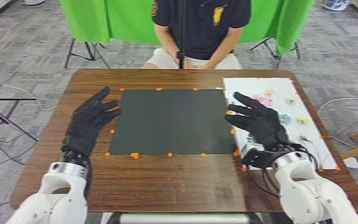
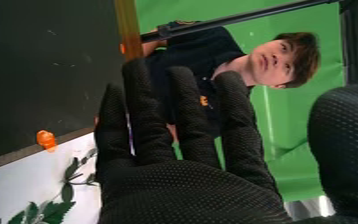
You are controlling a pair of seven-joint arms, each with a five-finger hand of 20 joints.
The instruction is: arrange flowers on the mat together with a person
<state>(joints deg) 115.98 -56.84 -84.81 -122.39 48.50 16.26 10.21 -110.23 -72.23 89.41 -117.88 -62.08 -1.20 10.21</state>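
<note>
My right hand point(image 1: 264, 125) and left hand point(image 1: 88, 121) hang loose, empty. The flowers point(image 1: 264, 98) lie on the white sheet point(image 1: 254, 85) beside the dark mat point(image 1: 171, 120), apparently close-set; a careless pinch could drag neighbours.

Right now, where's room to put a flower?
The dark mat between the black-gloved left hand and right hand looks bare; so does the brown wooden table between mat and robot. The white sheet by the right hand is crowded with flowers.

Brown table point(image 1: 167, 182), mat point(image 1: 168, 122), white sheet point(image 1: 251, 85), perhaps putty point(image 1: 135, 155)
</note>
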